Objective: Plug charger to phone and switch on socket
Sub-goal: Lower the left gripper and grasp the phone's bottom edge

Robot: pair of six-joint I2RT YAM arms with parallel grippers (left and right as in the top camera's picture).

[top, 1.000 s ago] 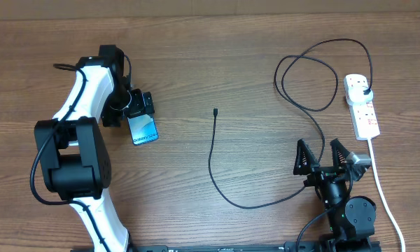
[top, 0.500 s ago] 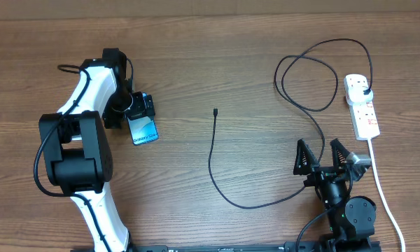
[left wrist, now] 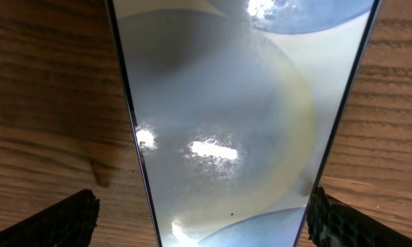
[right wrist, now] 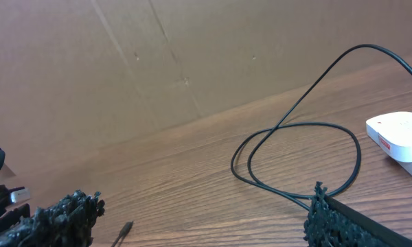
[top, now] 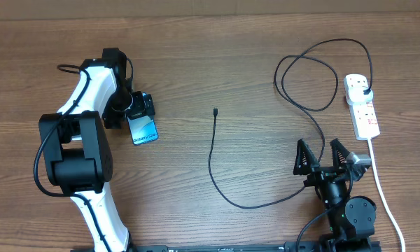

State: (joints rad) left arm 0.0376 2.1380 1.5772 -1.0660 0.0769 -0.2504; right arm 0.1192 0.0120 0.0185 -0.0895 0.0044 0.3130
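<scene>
Left gripper stands open over the upper end of the phone, which lies flat on the counter with its screen lit. In the wrist view its fingers are on both sides of the phone: one seems to touch the edge, the other is apart. Right gripper is spread wide and empty, beside the charger, whose plug sits in the socket.

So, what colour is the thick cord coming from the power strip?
The cord is white; the overhead view shows it best.
</scene>
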